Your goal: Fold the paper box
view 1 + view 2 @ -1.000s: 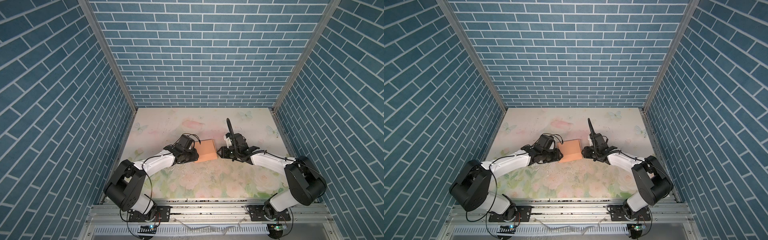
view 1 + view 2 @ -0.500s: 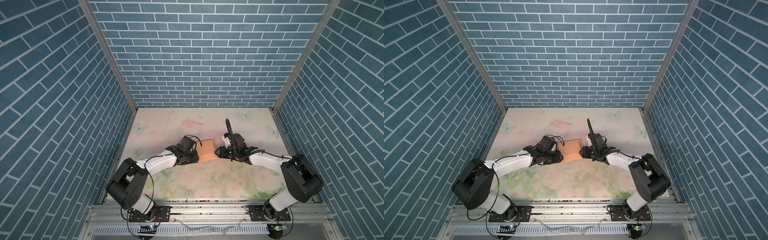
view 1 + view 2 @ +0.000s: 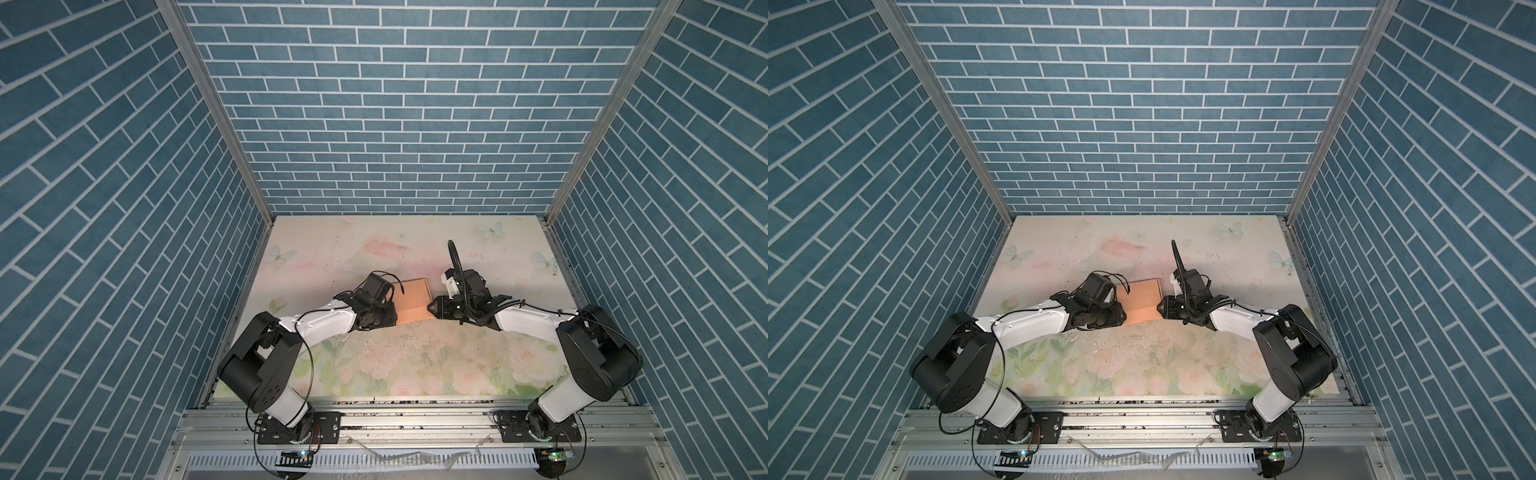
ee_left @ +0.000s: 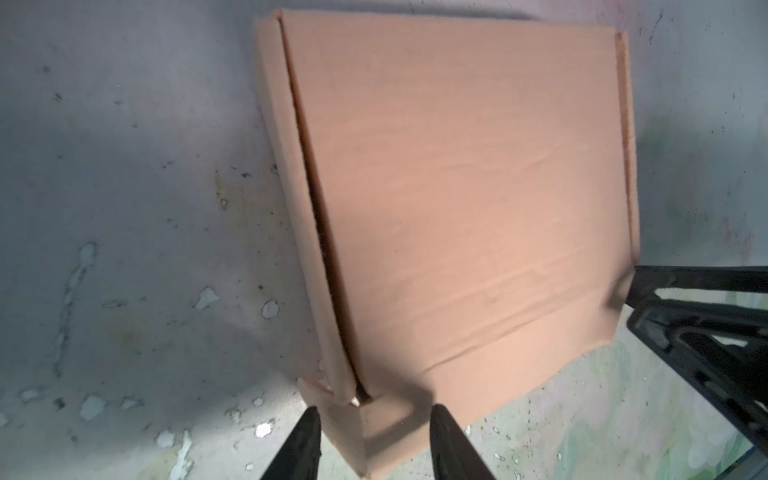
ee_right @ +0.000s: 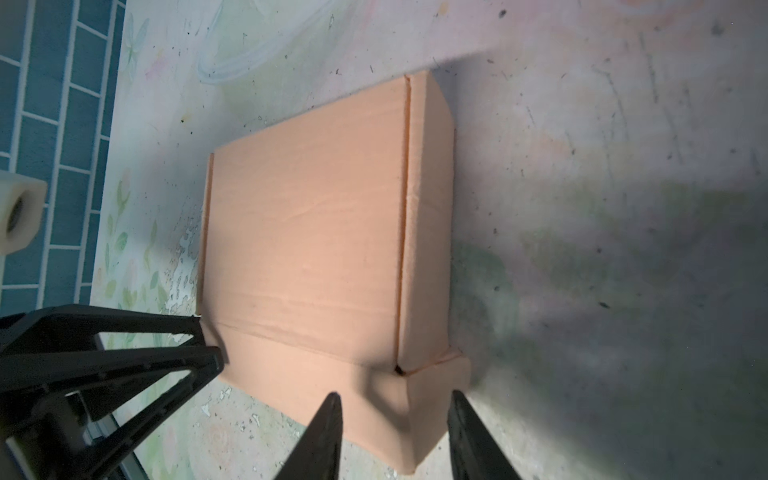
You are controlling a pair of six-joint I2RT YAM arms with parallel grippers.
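Paper box (image 3: 411, 305) lay lid-up on the surface (image 3: 374, 249). The left gripper (image 4: 372, 409) and right gripper (image 5: 392, 395), jaws apart, each straddled one near corner from opposite sides, equally close, facing inward.

No legible text anywhere

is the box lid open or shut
Almost shut: the lid lies flat on the paper box, but a dark gap shows along one side edge.
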